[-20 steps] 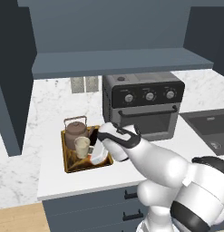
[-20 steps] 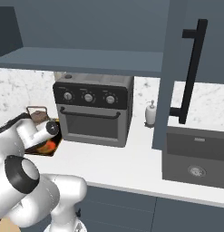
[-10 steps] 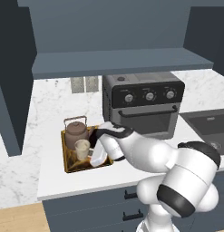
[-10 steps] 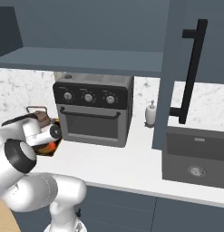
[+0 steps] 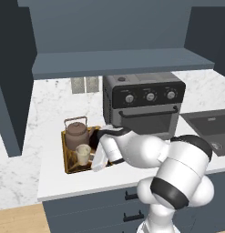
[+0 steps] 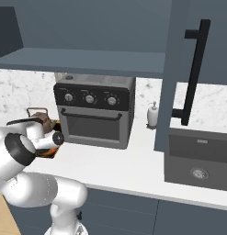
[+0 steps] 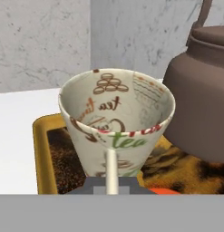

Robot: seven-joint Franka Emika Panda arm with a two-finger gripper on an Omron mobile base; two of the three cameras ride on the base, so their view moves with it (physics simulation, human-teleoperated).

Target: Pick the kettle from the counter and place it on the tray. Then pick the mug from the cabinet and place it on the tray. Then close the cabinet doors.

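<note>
Lower now than a second ago, the gripper holds the mug upright on the tray, jaws pinched on its handle. Kettle stands just behind. Fingertips are hidden behind the mug; the arm hides the tray's right end.

Left base view: you're behind the arm on its left, looking forward and down at the counter, with the tray mid-frame and the oven to the right of it. Right base view: you're behind on the right, same counter, oven left of centre, sink at right. Both share the oven, the counter and the kettle. Hand view: you're very close, nearly level with the mug, kettle just beside it, tray rim below.
</note>
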